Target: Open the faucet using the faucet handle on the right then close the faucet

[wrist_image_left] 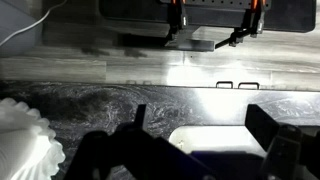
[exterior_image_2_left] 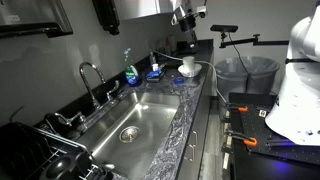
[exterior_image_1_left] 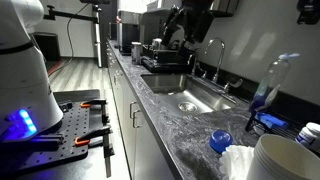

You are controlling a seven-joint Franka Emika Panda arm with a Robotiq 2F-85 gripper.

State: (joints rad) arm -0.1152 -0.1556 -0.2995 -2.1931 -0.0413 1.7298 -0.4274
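wrist view, fingers [wrist_image_left: 278, 142] spread wide over counter [wrist_image_left: 100, 100], faucet [exterior_image_2_left: 90, 65] well apart in an exterior view

The short chrome faucet handle [exterior_image_2_left: 108, 96] is too small to read. In the wrist view the dark hand [wrist_image_left: 195, 128] is blurred and cut off below.

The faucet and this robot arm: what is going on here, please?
The robot arm is meant to turn the faucet on and off, but it is not there yet. Its gripper hangs open and empty above the marble counter, beside white ruffled paper filters, at the edge of the sink. No running water shows.
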